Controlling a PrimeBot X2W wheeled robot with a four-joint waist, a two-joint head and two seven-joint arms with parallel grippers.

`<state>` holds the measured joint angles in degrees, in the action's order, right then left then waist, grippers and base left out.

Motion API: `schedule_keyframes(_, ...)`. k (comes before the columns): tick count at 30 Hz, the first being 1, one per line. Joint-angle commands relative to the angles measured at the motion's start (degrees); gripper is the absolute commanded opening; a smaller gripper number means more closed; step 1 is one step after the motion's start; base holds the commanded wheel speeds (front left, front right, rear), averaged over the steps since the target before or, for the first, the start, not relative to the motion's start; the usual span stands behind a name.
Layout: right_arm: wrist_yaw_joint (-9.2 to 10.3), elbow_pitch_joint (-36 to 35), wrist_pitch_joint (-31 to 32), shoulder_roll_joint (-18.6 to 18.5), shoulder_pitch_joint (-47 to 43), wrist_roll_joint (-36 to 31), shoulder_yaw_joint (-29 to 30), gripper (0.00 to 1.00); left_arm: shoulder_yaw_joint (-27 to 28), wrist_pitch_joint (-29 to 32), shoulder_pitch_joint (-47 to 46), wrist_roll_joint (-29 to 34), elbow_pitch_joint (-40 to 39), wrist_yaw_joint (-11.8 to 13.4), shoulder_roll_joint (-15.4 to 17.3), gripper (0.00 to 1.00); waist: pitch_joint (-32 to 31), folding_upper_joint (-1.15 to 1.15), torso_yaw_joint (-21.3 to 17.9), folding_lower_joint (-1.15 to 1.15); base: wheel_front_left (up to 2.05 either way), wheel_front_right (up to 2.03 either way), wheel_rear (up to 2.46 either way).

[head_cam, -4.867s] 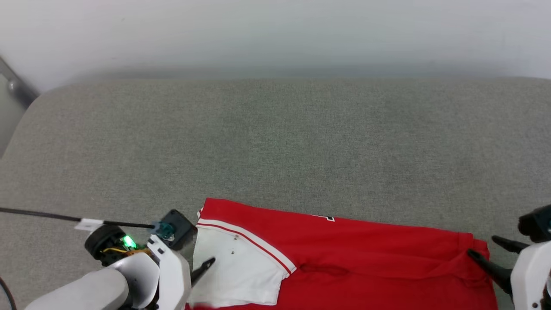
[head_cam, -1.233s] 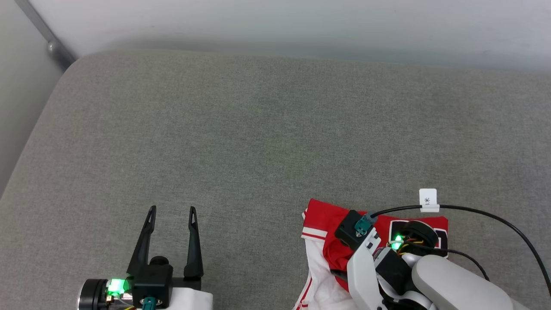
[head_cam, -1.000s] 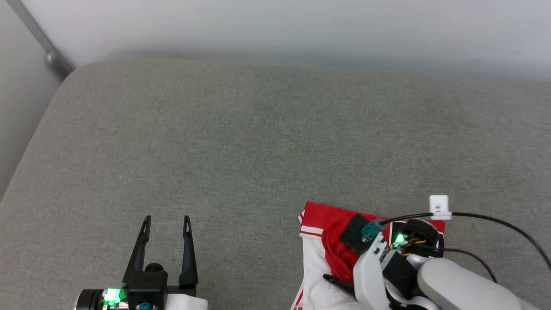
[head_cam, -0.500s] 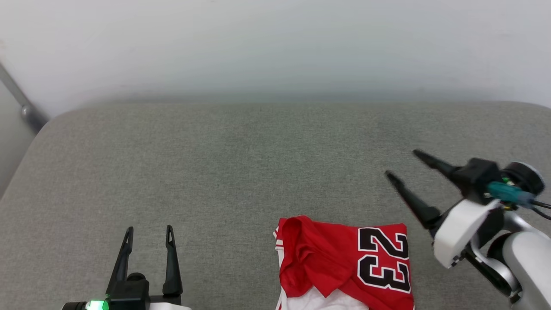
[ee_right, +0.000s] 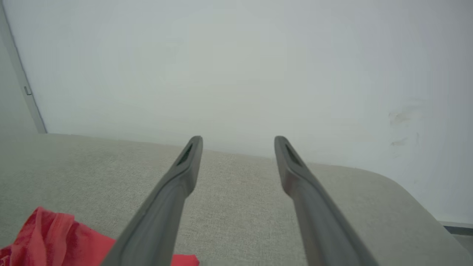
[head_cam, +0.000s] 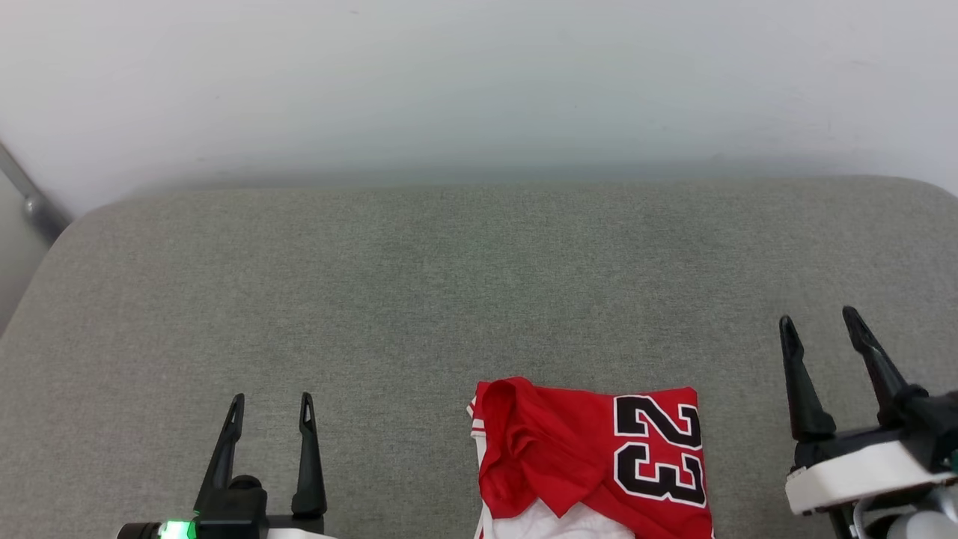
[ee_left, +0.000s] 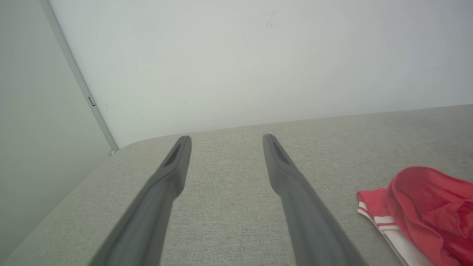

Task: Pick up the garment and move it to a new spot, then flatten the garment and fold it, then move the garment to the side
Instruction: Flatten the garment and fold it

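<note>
The garment (head_cam: pixel 591 460), a red jersey T-shirt, lies folded into a compact block at the bottom middle of the grey cushion (head_cam: pixel 449 292), a black "23" facing up on its right half and a rumpled red flap with white fabric on its left. My left gripper (head_cam: pixel 271 406) stands open at the lower left, well apart from it. At the lower right, my right gripper (head_cam: pixel 819 320) is open and empty, clear of the shirt's right edge. In the left wrist view the garment (ee_left: pixel 425 210) shows at the right past the open fingers (ee_left: pixel 166 184); in the right wrist view the garment (ee_right: pixel 55 240) shows at the lower left.
A pale wall (head_cam: pixel 479 82) rises behind the cushion's far edge. A grey metal post (head_cam: pixel 30 198) runs down the wall at the far left. The cushion's rounded corners fall away at left and right (ee_right: pixel 406 199).
My right gripper lifted clear of the garment and swung to the right, fingers now pointing away. The head camera shifted too. The left gripper stays open.
</note>
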<state>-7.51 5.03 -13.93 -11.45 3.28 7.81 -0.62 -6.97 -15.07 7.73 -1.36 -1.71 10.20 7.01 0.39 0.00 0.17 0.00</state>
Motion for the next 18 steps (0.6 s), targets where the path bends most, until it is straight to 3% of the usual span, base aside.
schedule_keyframes(1, 0.03, -0.7, -0.8, 2.0, -2.0, -0.4, 1.2, 1.0, 0.1, -0.1, 0.3, -0.1, 0.0, -0.3, 0.0, 1.0, 0.0, 0.0, 0.1, 0.0, 0.0, 0.0, 0.0)
schedule_keyframes(9, 0.03, -5.1, -1.2, 7.5, -8.8, -0.1, 3.1, 1.0, 0.4, -0.1, 0.7, -0.2, 0.2, -1.2, -0.5, 1.0, -0.1, 0.0, 0.1, 0.0, 0.0, 0.0, 0.0)
schedule_keyframes(18, 0.03, -6.7, -1.2, 8.7, -13.2, 1.4, 2.6, 1.0, 0.7, -0.1, 1.0, -0.1, 0.6, -2.0, -1.0, 1.0, -0.1, 0.0, 0.3, 0.0, 0.0, 0.0, 0.0)
